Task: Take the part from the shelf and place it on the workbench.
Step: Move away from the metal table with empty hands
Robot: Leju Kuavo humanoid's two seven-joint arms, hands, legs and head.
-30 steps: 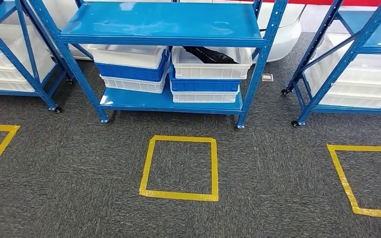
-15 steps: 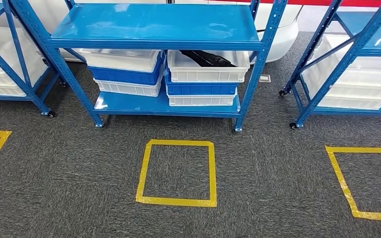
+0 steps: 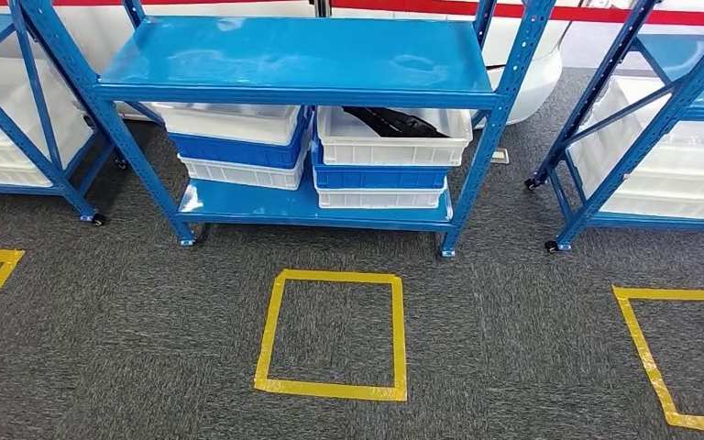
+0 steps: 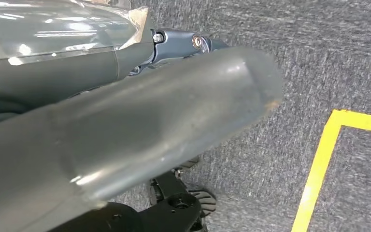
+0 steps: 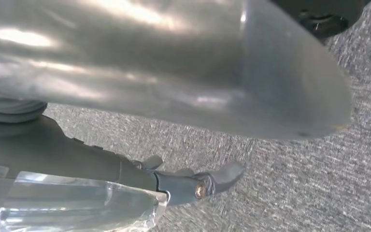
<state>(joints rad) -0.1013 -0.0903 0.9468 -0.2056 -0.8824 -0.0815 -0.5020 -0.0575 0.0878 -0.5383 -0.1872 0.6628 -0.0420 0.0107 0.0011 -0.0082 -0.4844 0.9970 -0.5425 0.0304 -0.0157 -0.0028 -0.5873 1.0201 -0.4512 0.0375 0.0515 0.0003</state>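
A long black part lies in the top white bin on the right of the blue shelf's lower level, straight ahead in the head view. Both arms hang down. In the left wrist view my left hand shows a thick grey thumb and dark fingers stretched out over grey carpet, holding nothing. My right hand looks the same, its dark fingers extended over the carpet and empty.
Stacked white and blue bins fill the left of the lower shelf. More blue racks with white bins stand at the left and right. A yellow tape square marks the carpet before the shelf, with others at either side.
The whole head picture has shifted: the camera moved, so the shelf and tape square now sit lower and look slightly larger. Nothing on the shelf has been moved.
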